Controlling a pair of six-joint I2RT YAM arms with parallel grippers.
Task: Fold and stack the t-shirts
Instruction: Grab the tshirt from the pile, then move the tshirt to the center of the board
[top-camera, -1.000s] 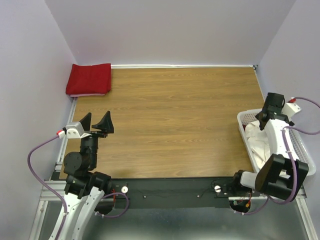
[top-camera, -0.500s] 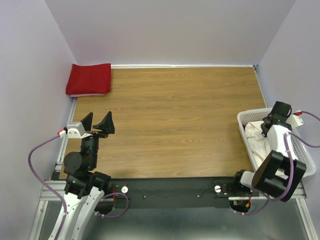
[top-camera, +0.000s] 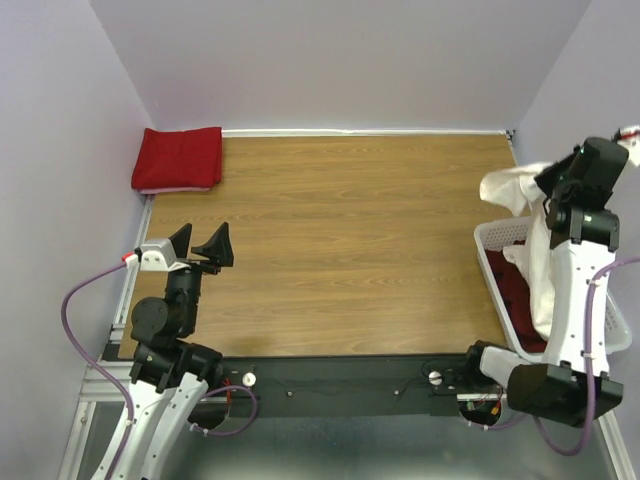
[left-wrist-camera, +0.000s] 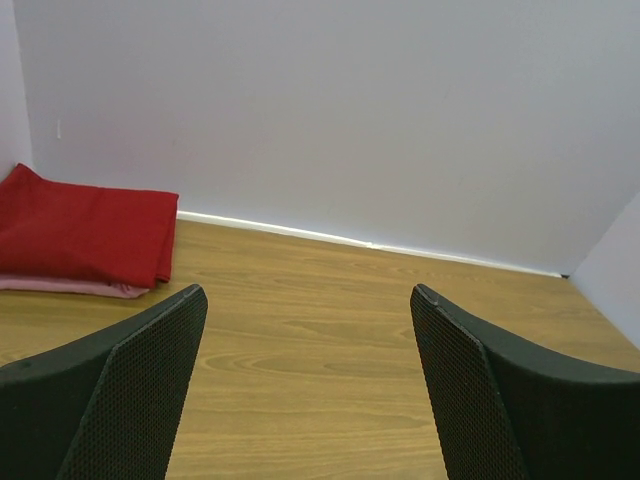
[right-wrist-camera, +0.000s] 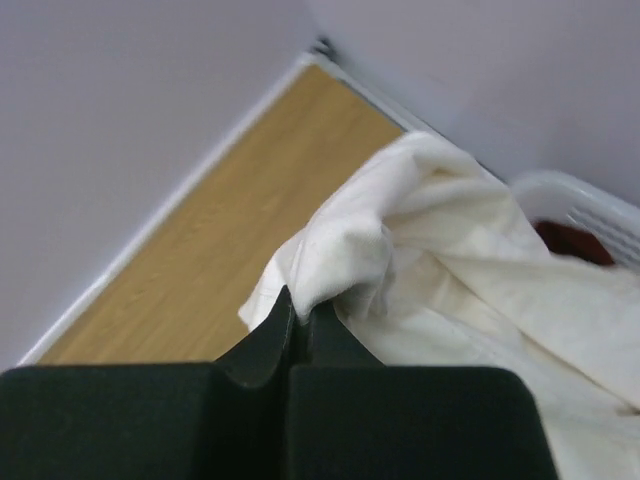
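My right gripper (top-camera: 545, 186) (right-wrist-camera: 300, 310) is shut on a fold of the cream-white t-shirt (top-camera: 520, 200) (right-wrist-camera: 440, 250), held high above the basket with the cloth hanging down into it. A dark red t-shirt (top-camera: 515, 285) (right-wrist-camera: 570, 240) shows inside the basket beneath it. A folded bright red t-shirt (top-camera: 179, 157) (left-wrist-camera: 85, 235) lies at the table's far left corner on a pale layer. My left gripper (top-camera: 197, 247) (left-wrist-camera: 305, 390) hovers open near the left front of the table, nothing between its fingers.
The white lattice basket (top-camera: 492, 240) (right-wrist-camera: 585, 200) stands at the right edge of the wooden table (top-camera: 350, 240). Grey walls close in the back and both sides, the right wall right behind the raised arm.
The right gripper closed on the cream-white t-shirt in the basket and lifted it up and toward the back, uncovering the dark red t-shirt. The left arm barely moved.
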